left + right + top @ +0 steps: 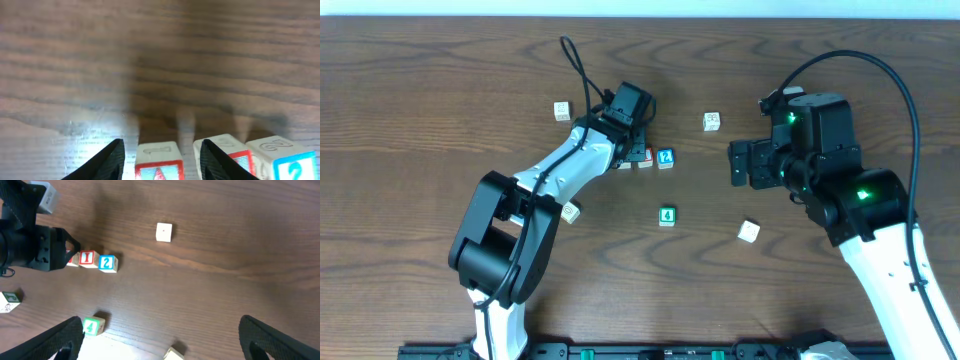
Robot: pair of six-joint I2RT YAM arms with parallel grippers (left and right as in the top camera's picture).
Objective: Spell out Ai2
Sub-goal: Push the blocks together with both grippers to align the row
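Left gripper (pixel 161 148) stands low over the dark brown wooden table (pixel 160 50) with its black fingers (pixel 114 160) parted, one on each side of the white wooden block with a red-framed A (pixel 159 165). A sliver of table shows on both sides of that cube, so the jaws straddle it without pinching it. Just past the right-hand finger sits the white wooden block with a red-framed 1 (pixel 88 258), and set against that one is the white wooden block with a blue-framed 2 (pixel 292 161), the three forming a short row. From overhead the row lies a little left of the table's middle, its A end hidden under the left gripper. Right gripper (pixel 161 322) hangs well apart from the row over the table's right side, its fingers spread wide and holding nothing. A white wooden block with a green frame (pixel 667 215) lies alone nearer the robot than the row. A far-left cream wooden block (pixel 562 110), a far cream wooden block (pixel 712 121) and a near cream wooden block (pixel 748 231) are scattered around.
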